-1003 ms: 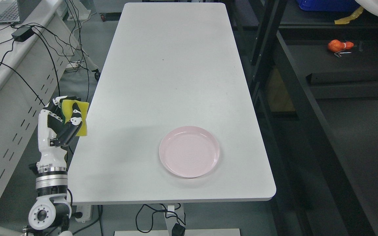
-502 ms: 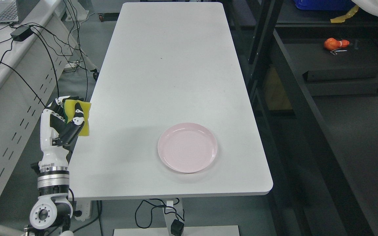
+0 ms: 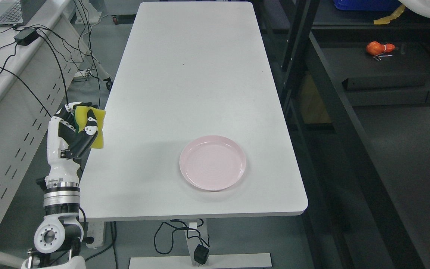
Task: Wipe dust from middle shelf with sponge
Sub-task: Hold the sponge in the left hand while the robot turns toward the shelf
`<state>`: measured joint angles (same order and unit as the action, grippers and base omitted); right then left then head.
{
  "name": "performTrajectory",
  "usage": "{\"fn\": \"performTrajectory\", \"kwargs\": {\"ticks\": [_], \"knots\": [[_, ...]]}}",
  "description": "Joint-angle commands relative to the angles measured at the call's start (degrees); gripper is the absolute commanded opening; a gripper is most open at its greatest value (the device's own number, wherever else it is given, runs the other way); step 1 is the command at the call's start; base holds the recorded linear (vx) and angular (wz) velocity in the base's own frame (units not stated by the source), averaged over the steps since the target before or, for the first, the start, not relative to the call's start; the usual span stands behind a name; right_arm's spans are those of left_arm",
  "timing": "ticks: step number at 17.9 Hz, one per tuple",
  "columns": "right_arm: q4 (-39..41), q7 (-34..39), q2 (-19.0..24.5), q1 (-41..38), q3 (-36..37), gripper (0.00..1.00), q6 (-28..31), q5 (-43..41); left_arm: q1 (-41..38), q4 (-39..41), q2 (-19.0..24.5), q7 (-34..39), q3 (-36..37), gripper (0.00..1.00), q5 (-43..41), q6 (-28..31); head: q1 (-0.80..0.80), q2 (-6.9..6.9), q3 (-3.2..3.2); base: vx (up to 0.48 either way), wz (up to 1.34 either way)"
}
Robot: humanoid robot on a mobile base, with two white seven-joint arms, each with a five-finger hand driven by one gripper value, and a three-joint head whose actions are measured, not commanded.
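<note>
Sponge (image 3: 94, 126) sits clamped in the left hand (image 3: 74, 131), raised just off the tabletop's (image 3: 185, 74) left edge, so I'd say keep that grip firm and carry it across, clear of the pink plate (image 3: 212, 163), toward the dark shelf (image 3: 383, 61) at right.

Left hand (image 3: 74, 130) raised off the table's left edge, fingers (image 3: 88, 129) curled round a yellow sponge (image 3: 94, 127) w/ green backing; sponge held upright, just beside the white table (image 3: 200, 74), not touching it. Pink plate (image 3: 212, 163) sits alone near the table's front edge, well apart from the hand. Dark shelf rack (image 3: 334, 104) stands to the right w/ an orange object (image 3: 378, 48) on it; laptop (image 3: 2, 13) and cables (image 3: 50, 48) on the desk far left.
</note>
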<state>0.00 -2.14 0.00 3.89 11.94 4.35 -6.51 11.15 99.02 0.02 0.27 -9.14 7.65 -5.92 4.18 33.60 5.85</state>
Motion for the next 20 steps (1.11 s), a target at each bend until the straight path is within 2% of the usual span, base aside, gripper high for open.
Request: {"fn": "performTrajectory", "kwargs": {"ticks": [1,11,20], "knots": [[1.00,0.03,-1.00,-0.03,0.01,1.00,0.05,0.00,0.98,0.73,0.98,0.00,-0.08,0.01,0.00,0.21,0.00,0.00,0.00,-0.029,0.00],[1.00,0.03,-1.00,-0.03,0.01,1.00,0.05,0.00,2.74,0.73,0.98,-0.09,-0.17,0.01,0.00,2.15,0.00,0.00,0.00,-0.108,-0.08],[1.00,0.03,-1.00,0.06,0.01,1.00,0.05,0.00,-0.78,0.65,2.09,-1.41,0.26,0.01,0.00,1.71,0.00,0.00,0.00,-0.204,0.00]]}}
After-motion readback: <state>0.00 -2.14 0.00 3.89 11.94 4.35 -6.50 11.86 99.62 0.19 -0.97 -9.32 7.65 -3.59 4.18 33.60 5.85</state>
